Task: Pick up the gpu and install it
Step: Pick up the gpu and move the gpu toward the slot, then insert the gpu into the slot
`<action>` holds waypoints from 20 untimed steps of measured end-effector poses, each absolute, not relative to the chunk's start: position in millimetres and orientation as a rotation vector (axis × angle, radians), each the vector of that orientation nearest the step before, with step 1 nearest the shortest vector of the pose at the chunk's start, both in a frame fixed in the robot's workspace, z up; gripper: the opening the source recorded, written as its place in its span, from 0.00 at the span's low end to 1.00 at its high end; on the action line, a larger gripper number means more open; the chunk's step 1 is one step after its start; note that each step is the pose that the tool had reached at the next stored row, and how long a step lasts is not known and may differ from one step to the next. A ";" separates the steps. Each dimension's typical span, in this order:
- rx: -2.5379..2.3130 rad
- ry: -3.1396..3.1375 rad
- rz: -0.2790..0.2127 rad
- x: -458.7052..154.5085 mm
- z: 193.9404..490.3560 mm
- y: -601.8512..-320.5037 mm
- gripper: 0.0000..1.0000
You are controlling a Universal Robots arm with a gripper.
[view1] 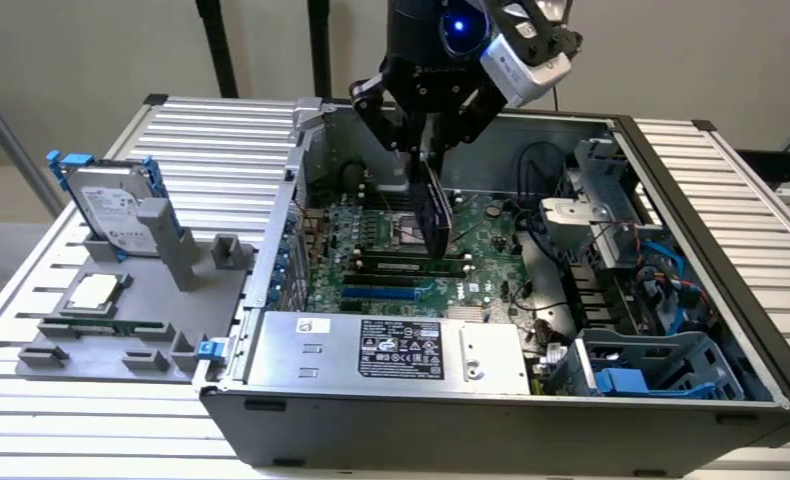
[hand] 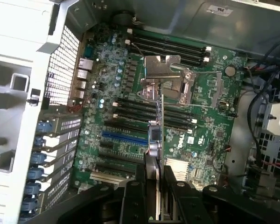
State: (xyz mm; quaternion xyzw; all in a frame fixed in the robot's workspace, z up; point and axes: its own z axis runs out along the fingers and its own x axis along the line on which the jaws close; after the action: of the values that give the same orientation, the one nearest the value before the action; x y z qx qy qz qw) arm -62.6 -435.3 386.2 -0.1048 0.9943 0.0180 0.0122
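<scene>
Gripper (view1: 429, 148) clamped on gpu (view1: 435, 215), hanging edge-down over motherboard (view1: 486, 232) beneath: install step, needs squaring to slot.

The gripper (hand: 155, 175) clamps the gpu (hand: 156, 135) between both fingers, with the card held edge-on above the green motherboard (hand: 116, 88). The card's far end crosses the black slots (hand: 130, 108) beside the blue slot (hand: 123, 138), near the silver CPU socket (hand: 165, 77).
</scene>
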 end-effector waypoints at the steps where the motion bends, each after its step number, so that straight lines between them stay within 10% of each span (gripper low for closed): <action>1: -0.354 3.097 0.057 -62.7 385.6 -435.3 0.00; 20: -0.877 2.970 0.057 -62.6 373.7 -435.3 0.00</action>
State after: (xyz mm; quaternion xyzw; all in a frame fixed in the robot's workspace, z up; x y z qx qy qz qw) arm -62.6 -435.3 373.7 -0.2831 0.9587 0.0182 0.0220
